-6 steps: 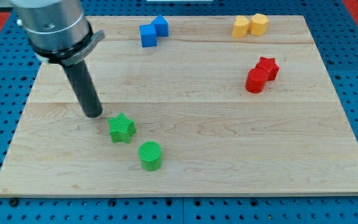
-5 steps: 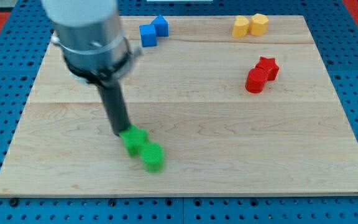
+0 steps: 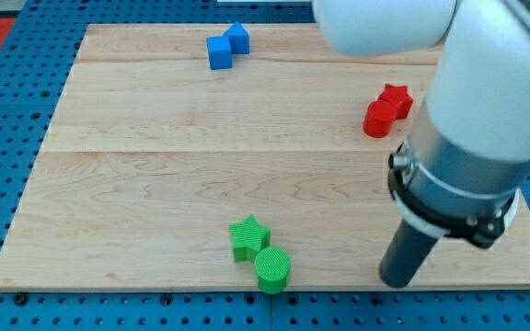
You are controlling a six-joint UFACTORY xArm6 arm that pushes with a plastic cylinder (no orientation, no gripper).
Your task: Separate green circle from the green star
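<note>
Camera view, tool: my tip (image 3: 400, 281) rests on the board (image 3: 155, 184) near the view's bottom edge, toward the view's right. It is a bare rod with nothing to open or close; it holds nothing and touches no block.

Camera view, green circle: the circle (image 3: 272, 269) lies to the view's left of my tip, well apart from it and about level with it, close to the board's bottom edge.

Camera view, green star: the star (image 3: 248, 238) sits just beyond the circle, up and to the view's left of it. The two look to be touching, or nearly so; no gap can be made out between them.

Camera view, key relation: from my tip the circle is the nearer of the pair and the star lies behind it, slightly toward the view's top. The line joining the two runs diagonally, from upper left to lower right. Judged from this, a straight push leftward from here would likely drive the circle into the star instead of parting them; the split seems to call for coming at the seam from above or below.

Camera view, other blocks: the red pair (image 3: 386, 108) sits toward the view's top from my tip, and the blue pair (image 3: 226, 46) far up and left. The arm's body hides the board's upper right.

Task state: not yet separated.
</note>
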